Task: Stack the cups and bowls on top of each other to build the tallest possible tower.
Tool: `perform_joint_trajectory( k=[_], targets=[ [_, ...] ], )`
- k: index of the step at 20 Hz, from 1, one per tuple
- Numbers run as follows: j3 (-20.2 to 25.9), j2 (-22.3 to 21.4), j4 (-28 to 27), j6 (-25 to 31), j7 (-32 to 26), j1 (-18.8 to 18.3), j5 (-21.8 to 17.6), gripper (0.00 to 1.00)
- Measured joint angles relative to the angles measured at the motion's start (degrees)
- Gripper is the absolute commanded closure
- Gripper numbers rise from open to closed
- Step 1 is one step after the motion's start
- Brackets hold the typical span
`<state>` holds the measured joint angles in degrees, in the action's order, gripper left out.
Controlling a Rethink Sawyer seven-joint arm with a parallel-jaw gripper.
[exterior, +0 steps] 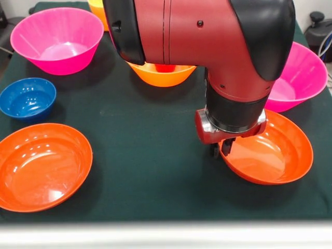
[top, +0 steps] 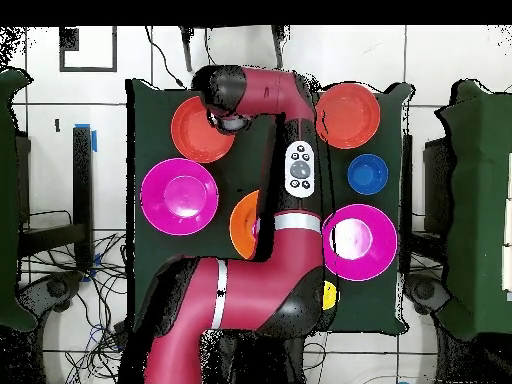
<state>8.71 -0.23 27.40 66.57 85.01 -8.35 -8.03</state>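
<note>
My gripper [exterior: 223, 148] hangs low over the left rim of a shallow red-orange bowl [exterior: 275, 153] at the front right; the wrist hides whether it is open. In the overhead view the gripper [top: 228, 120] sits at that bowl's [top: 195, 132] edge. The large orange bowl [exterior: 162, 75] stands behind the arm with the red cup [exterior: 166, 68] inside it. The small blue bowl [exterior: 27, 97] stands alone at the left. A second shallow red-orange bowl [exterior: 41, 166] lies front left. Two pink bowls stand at the back left [exterior: 57, 39] and right [exterior: 301, 78]. The green cup is out of view.
An orange and yellow cup shape [exterior: 97, 8] shows at the top edge beside the arm; the overhead view shows a yellow cup [top: 329, 295] near the robot's base. The dark green cloth [exterior: 150, 155] covers the table. The arm [top: 290, 170] spans the table's middle.
</note>
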Motion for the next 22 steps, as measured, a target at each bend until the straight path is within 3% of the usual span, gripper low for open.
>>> perform_joint_trajectory(
  k=[22],
  targets=[
    [-1.96, 0.33, -0.01, -0.7, 0.38, 0.71, 2.24, 1.0]
  ],
)
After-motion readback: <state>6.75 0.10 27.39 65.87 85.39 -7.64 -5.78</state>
